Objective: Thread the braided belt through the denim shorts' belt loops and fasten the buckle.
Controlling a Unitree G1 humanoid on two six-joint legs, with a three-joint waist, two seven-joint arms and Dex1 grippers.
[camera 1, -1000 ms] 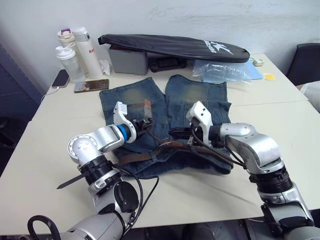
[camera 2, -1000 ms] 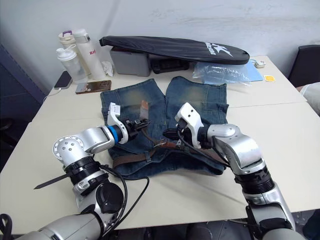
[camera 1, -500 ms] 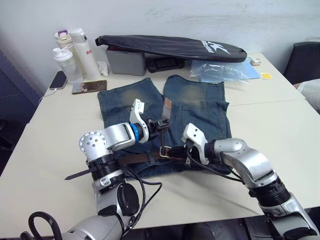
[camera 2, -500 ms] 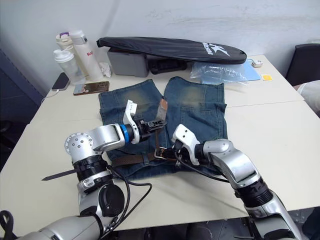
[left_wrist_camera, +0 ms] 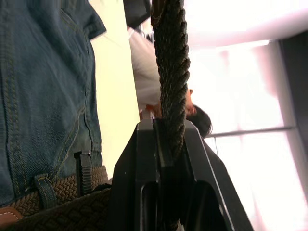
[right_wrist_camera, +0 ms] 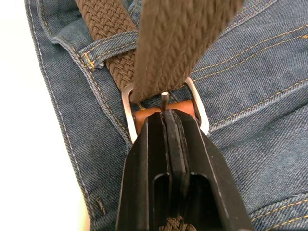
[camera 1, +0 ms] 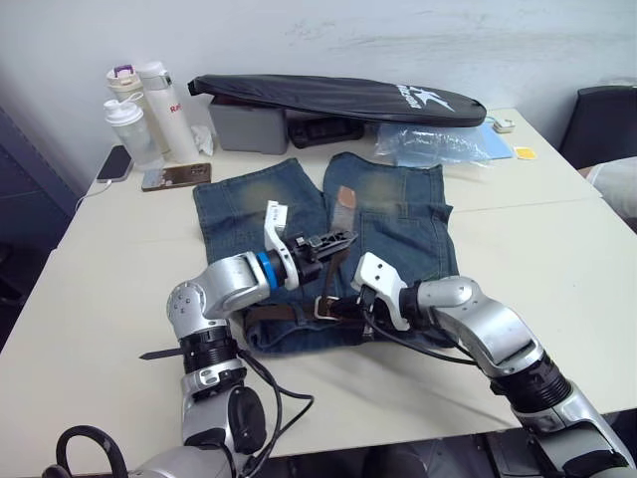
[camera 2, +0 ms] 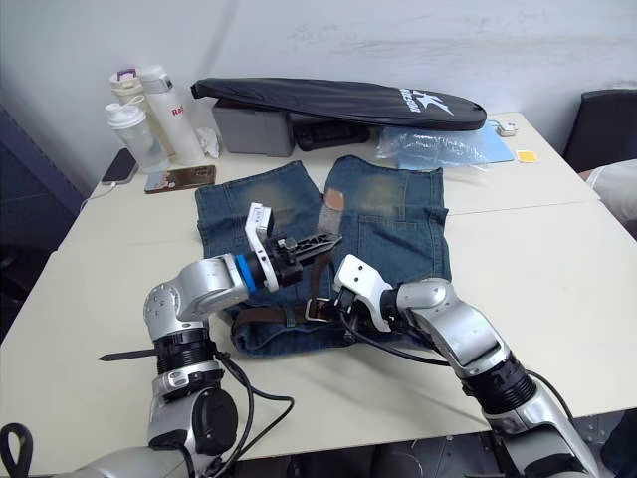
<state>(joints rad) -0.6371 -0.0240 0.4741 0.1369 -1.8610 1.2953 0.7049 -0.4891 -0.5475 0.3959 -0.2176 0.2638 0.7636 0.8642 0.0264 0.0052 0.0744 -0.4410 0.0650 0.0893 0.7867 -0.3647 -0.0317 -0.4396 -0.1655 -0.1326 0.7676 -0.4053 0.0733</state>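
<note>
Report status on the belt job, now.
Left gripper shut on belt, lifting its free end. Right gripper shut at buckle, belt through frame. Prong not set.

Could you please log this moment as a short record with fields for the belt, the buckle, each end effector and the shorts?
belt: brown braided belt, free end lifted, passing through the buckle
buckle: silver buckle on the waistband, prong upright
left end effector: shut on the belt's raised end
right end effector: shut at the buckle's tan leather end
shorts: denim shorts flat on the table, belt through a belt loop
</note>
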